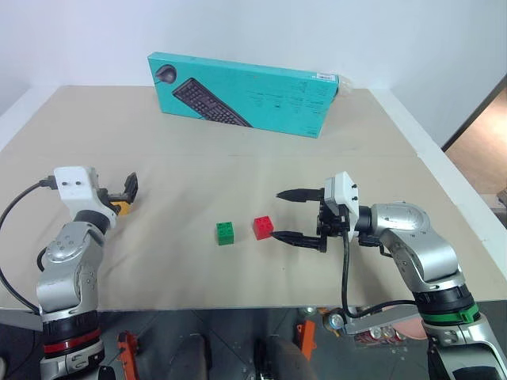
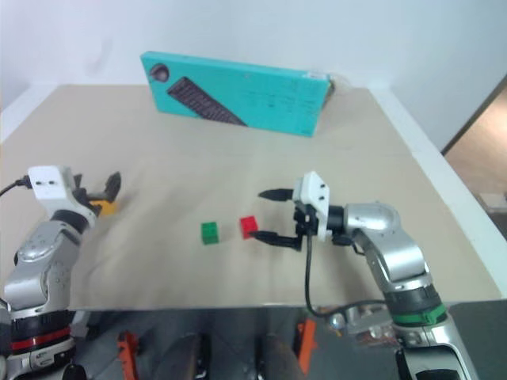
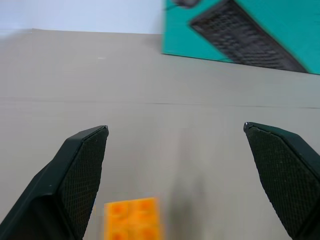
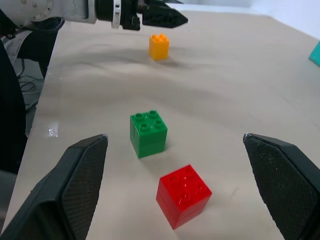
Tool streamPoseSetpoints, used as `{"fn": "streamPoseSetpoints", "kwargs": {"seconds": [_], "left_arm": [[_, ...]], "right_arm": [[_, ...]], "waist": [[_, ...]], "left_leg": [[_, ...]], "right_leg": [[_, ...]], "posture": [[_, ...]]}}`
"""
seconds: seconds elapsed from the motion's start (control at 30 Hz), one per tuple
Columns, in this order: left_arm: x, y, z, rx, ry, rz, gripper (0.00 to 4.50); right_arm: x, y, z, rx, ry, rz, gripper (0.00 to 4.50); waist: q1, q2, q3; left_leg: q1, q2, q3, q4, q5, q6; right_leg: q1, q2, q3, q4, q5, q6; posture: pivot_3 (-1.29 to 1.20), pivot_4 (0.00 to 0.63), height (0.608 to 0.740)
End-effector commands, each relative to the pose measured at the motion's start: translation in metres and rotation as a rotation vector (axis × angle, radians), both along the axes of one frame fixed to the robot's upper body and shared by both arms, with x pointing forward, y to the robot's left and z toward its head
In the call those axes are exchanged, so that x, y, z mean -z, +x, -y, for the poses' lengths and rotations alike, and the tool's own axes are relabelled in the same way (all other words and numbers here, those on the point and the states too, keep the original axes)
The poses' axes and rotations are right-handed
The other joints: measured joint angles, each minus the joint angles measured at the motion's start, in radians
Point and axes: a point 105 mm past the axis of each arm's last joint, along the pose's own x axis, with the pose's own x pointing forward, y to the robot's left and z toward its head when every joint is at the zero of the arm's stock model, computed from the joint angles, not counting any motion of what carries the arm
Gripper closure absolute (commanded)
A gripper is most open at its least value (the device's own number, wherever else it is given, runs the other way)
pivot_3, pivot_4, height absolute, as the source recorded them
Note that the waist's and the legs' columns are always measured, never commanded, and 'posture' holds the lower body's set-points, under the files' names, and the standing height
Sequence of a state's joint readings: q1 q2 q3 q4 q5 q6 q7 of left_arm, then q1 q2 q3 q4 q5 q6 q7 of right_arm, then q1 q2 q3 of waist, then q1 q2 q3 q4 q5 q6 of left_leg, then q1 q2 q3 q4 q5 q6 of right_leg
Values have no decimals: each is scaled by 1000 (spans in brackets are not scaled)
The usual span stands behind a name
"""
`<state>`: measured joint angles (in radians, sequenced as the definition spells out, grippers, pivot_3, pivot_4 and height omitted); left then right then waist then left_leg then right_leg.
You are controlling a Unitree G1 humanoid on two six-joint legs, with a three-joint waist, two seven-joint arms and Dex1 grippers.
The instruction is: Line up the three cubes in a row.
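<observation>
Three studded cubes sit on the beige table. The green cube and the red cube stand close together near the middle. The yellow-orange cube rests apart at the left. My right gripper is open and points left, its near fingertip almost at the red cube; in the right wrist view the red cube and green cube lie ahead of the spread fingers. My left gripper is open, with the yellow-orange cube resting low between its fingers, untouched.
A large teal keyboard box stands at the back of the table. The table's white right rim runs beside a floor drop. Bare tabletop stretches between the yellow-orange cube and the green one.
</observation>
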<state>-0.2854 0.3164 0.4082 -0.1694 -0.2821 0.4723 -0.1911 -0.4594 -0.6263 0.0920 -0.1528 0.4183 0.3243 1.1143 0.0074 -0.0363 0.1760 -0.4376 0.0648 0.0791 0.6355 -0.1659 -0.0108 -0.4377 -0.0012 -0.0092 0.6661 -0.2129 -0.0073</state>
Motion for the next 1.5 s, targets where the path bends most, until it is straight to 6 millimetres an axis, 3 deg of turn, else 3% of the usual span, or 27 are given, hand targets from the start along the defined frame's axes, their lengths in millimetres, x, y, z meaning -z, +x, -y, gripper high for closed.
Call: {"fn": "streamPoseSetpoints", "kwargs": {"seconds": [0.03,0.43,0.73,0.8,0.97,1.03,1.1,1.2,1.27,1.37,1.5], "left_arm": [[1,-6,-11,-65,36,3,15],[43,-2,-15,-50,-7,-175,15],[48,1,-19,-60,2,-198,2853],[47,1,-19,-55,12,-196,3139],[41,3,-17,-12,78,-174,3135],[30,4,1,115,133,-135,3135],[21,-2,34,339,224,-101,3135],[19,-22,77,669,331,-69,3135],[22,-34,94,833,390,-76,3135],[30,-50,105,1058,470,-109,3135],[34,-47,98,1180,509,-149,3135]], "right_arm": [[-9,-3,-2,-29,-3,45,0],[-8,-4,-1,-25,-18,46,0],[-7,-6,-1,-22,-21,46,0],[-7,-6,-1,-21,-22,46,0],[-8,-5,-1,-18,-25,48,0],[-9,-5,-1,-19,-27,49,0],[-10,-5,0,-20,-29,48,0],[-10,-6,1,-30,-37,39,0],[-10,-7,1,-37,-41,33,0],[-10,-9,1,-45,-47,30,0],[-10,-9,1,-40,-51,35,0]], "waist": [[0,0,0],[0,0,0],[0,0,0],[0,0,0],[0,0,0],[0,0,0],[0,-1,0],[0,0,0],[0,0,0],[0,0,0],[0,0,0]], "left_leg": [[0,0,0,0,0,0],[0,0,0,0,0,0],[0,0,0,0,0,0],[0,0,0,0,0,0],[0,0,0,0,0,0],[0,1,0,0,0,0],[0,1,0,0,0,0],[-1,1,1,-1,0,-1],[-1,1,1,-1,0,-1],[-1,1,2,-1,0,-1],[0,2,1,-2,0,-1]], "right_leg": [[0,0,0,0,0,0],[0,-1,0,0,0,0],[0,-2,0,0,0,0],[0,-2,0,0,0,0],[0,-3,0,0,0,0],[0,-3,-1,0,0,-1],[-1,-3,0,0,0,-1],[-1,-5,0,0,-3,-6],[-1,-6,0,-1,-3,-6],[-2,-6,0,-1,-4,-7],[-2,-3,-2,-1,-4,-9]], "posture": [[0,150,740],[0,150,740],[0,150,740],[0,150,740],[0,150,740],[0,150,740],[0,150,740],[0,150,740],[0,150,740],[0,150,740],[0,150,740]]}}
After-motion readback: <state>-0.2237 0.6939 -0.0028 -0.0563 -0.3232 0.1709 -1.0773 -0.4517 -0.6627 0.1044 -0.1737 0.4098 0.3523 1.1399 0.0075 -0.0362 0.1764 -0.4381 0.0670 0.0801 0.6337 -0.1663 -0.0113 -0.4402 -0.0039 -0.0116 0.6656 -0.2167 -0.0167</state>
